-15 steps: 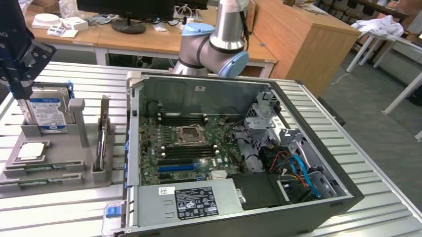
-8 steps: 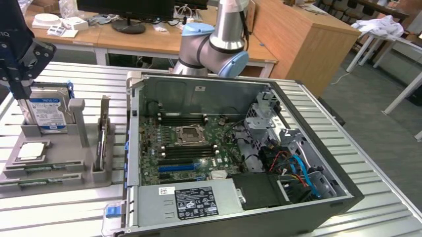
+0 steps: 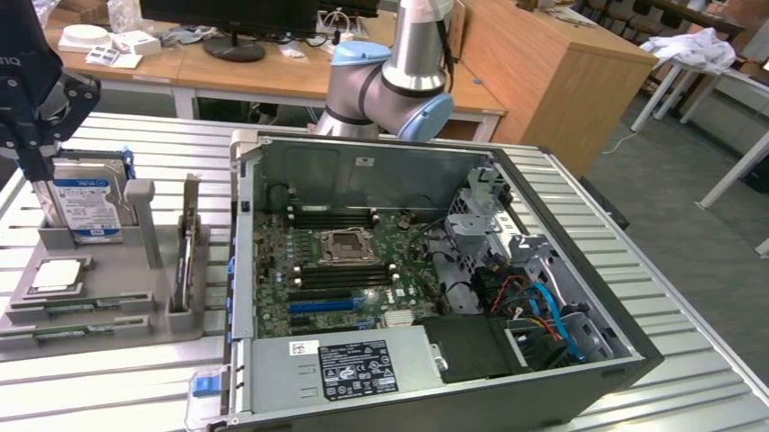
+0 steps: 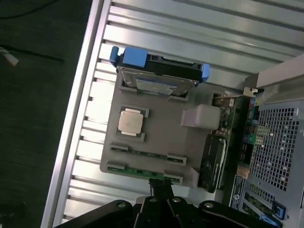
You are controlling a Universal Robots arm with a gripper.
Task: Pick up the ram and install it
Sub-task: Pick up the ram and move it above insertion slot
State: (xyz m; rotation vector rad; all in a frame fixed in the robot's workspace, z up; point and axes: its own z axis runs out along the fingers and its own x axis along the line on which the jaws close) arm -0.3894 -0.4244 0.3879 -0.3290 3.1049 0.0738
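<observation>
Now, the ram, a long thin green circuit-board stick with small black chips, stands on edge in its clips along the outer edge of the grey moulded plastic tray, not yet lifted. A second green stick stands just beside it. Further in sit the square silver processor chip and the bulky silver hard drive with blue label and blue brackets. The open black computer case with its green motherboard stands next to the tray on the ribbed metal table.

The black gripper is clenched and empty, its tips poised above the ram's edge.

Likely trouble: with the jaws pressed together, a descent would push onto the board rather than straddle it. The neighbouring stick and the clips sit close, so a slightly offset grasp could snag them or tilt the thin board.

In the exterior view the silver arm rises behind the case, and the gripper hangs pointing down over the tray.
</observation>
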